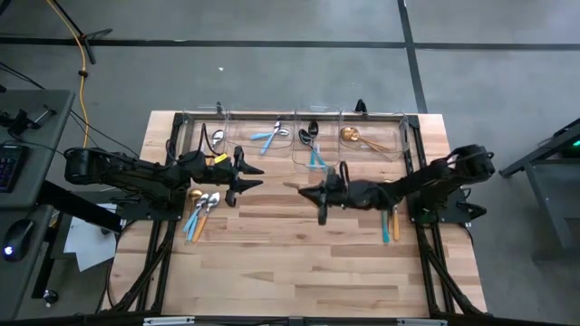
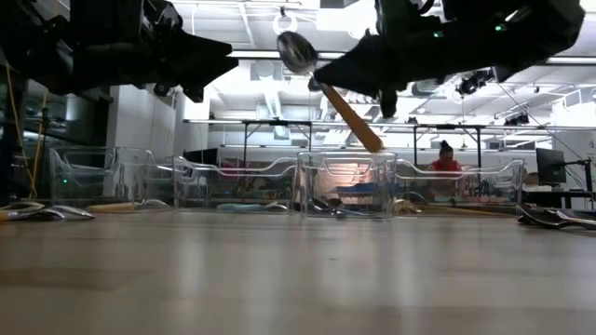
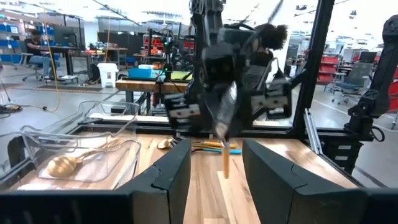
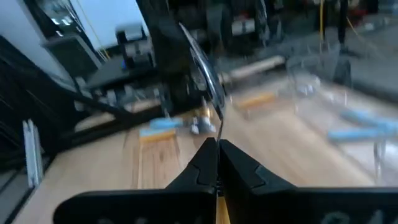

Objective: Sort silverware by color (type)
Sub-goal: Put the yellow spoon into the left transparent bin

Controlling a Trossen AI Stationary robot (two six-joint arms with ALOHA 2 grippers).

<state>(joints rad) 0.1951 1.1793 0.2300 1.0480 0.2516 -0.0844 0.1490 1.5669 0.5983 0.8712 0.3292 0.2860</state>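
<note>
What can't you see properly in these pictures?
- Right gripper, shut on an orange-handled spoon: in the right wrist view the fingers cover the handle and the bowl is blurred.
- Cutlery in the clear bins: in the low view, the glare hides which is spoon or fork.
- Pile beside the left gripper: the high view shows it too small to count.

Robotics lab — workbenches (image 3: 143,84), parts bins (image 3: 13,30), seated person (image 2: 445,158).

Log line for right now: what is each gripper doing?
right gripper: shut on orange-handled spoon, lifted above table | left gripper: open, empty, hovering mid-table | bins: partly filled
</note>
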